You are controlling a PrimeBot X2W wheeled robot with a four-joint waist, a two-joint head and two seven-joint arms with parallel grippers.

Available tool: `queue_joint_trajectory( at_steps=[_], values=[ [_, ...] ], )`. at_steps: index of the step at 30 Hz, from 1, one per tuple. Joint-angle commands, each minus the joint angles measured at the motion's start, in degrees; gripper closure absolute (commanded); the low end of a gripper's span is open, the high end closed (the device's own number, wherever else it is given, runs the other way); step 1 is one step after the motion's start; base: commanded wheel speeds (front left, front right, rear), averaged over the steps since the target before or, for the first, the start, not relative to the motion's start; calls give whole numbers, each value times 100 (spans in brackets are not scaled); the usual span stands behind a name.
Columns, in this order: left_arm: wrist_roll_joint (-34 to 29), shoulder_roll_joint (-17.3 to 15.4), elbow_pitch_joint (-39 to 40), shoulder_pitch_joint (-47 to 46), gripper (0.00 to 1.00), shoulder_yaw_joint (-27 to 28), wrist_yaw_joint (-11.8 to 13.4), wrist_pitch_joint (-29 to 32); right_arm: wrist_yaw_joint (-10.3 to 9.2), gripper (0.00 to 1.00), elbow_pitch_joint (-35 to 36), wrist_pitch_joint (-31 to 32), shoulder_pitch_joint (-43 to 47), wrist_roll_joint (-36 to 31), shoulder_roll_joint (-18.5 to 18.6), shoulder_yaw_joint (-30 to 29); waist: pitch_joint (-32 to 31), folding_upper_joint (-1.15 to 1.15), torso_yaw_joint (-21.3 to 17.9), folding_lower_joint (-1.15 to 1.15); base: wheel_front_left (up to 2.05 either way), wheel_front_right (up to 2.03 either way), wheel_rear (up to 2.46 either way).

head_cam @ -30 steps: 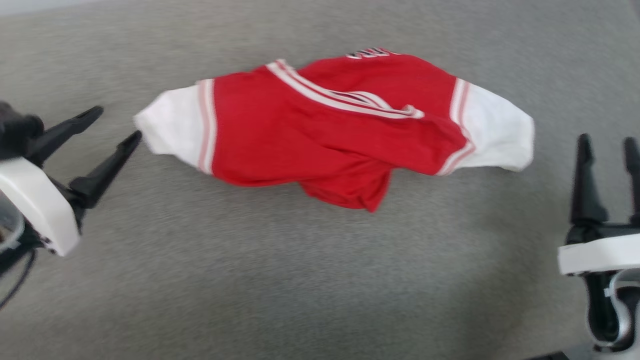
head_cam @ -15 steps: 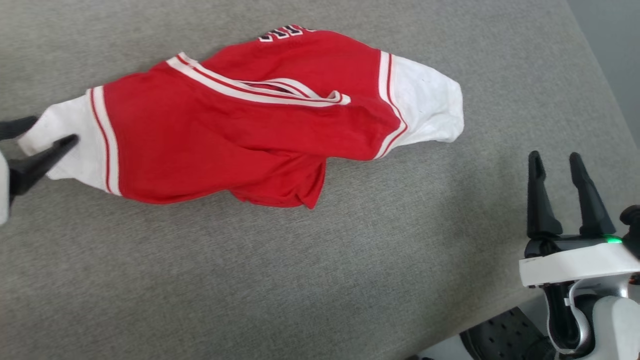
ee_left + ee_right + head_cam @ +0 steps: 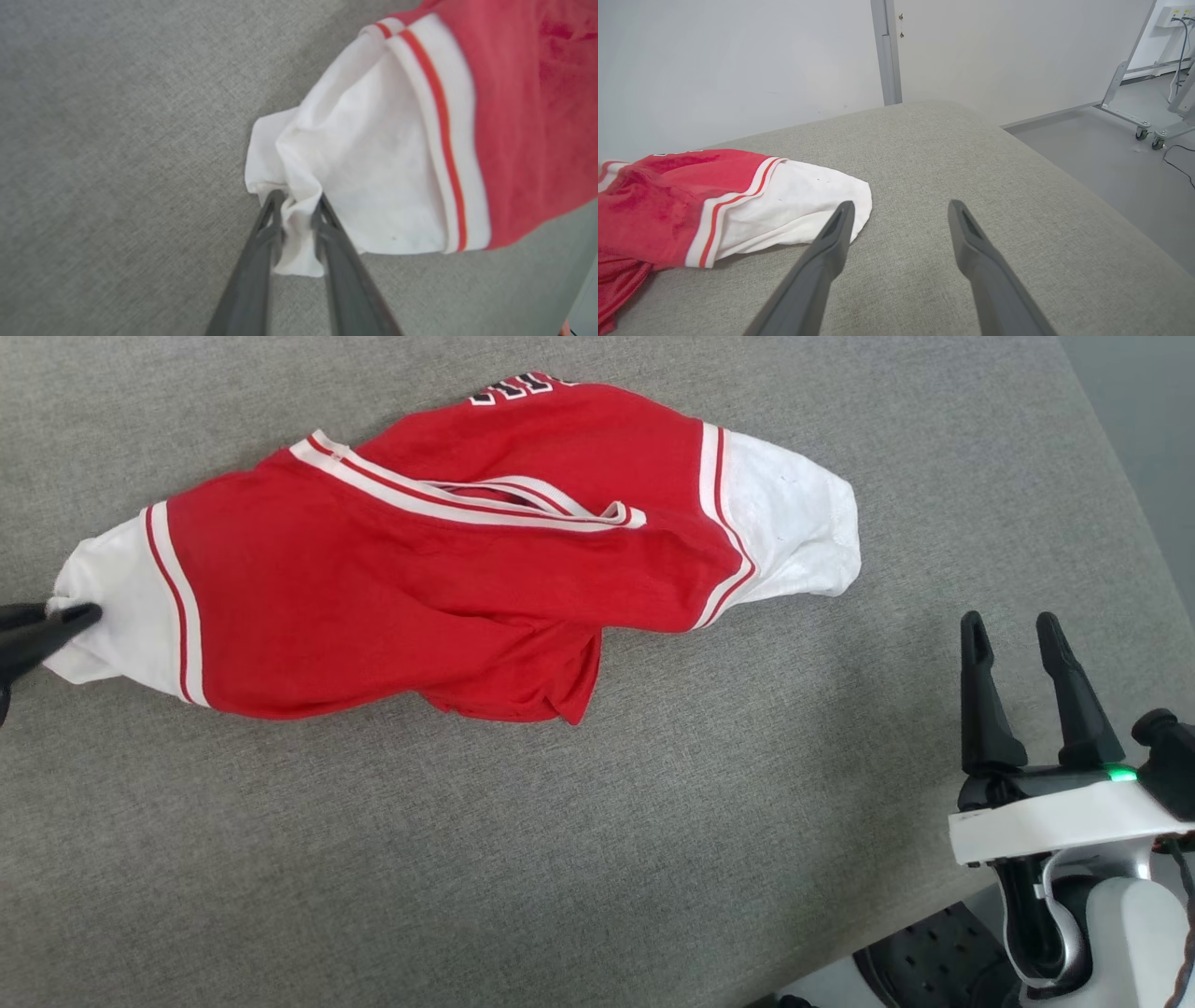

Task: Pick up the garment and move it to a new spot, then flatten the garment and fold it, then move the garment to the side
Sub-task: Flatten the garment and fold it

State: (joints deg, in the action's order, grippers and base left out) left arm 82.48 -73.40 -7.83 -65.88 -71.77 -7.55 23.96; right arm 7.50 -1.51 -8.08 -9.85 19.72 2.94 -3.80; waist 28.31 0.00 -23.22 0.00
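Note:
The garment (image 3: 448, 569), a red jersey with white sleeves and striped trim, lies crumpled across the grey padded surface (image 3: 560, 859). My left gripper (image 3: 65, 616) is at the far left edge, closing on the cuff of the garment's left white sleeve (image 3: 112, 607). In the left wrist view the two fingers pinch bunched white cloth (image 3: 299, 210) of the garment (image 3: 514, 116). My right gripper (image 3: 1013, 625) stands open at the lower right, apart from the garment's right white sleeve (image 3: 794, 523). In the right wrist view my right gripper (image 3: 899, 207) has nothing between its fingers, just right of the garment (image 3: 784, 210).
The padded surface's right edge (image 3: 1111, 495) drops to a grey floor (image 3: 1111, 154). A white wall (image 3: 738, 60) stands behind it, and a wheeled metal frame (image 3: 1139, 116) is at the far right. Bare padding lies in front of the garment.
My left gripper is closing on the left sleeve cuff, which was loose between open fingers half a second ago. The camera swung right earlier. The right gripper stays open.

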Motion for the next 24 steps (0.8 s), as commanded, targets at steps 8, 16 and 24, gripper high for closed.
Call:
queue_joint_trajectory(
  at_steps=[8, 16, 24],
  values=[
    [-173, 54, 118, -209, 100, -89, 13, -235, -2, 0, 193, 589, -475, -576, -4, 442, 63, 0, 7, 0, 0, 0, 0],
    [-382, 234, 387, -426, 100, -129, 13, -450, -2, 0, 15, 2614, -1836, -472, 596, 1347, 269, 0, 238, 0, 0, 0, 0],
    [-445, 352, 666, -718, 100, -151, 13, -549, -1, 0, -1115, 3918, -3240, 342, 1273, 1480, 619, 0, 538, 0, 0, 0, 0]
  ],
)
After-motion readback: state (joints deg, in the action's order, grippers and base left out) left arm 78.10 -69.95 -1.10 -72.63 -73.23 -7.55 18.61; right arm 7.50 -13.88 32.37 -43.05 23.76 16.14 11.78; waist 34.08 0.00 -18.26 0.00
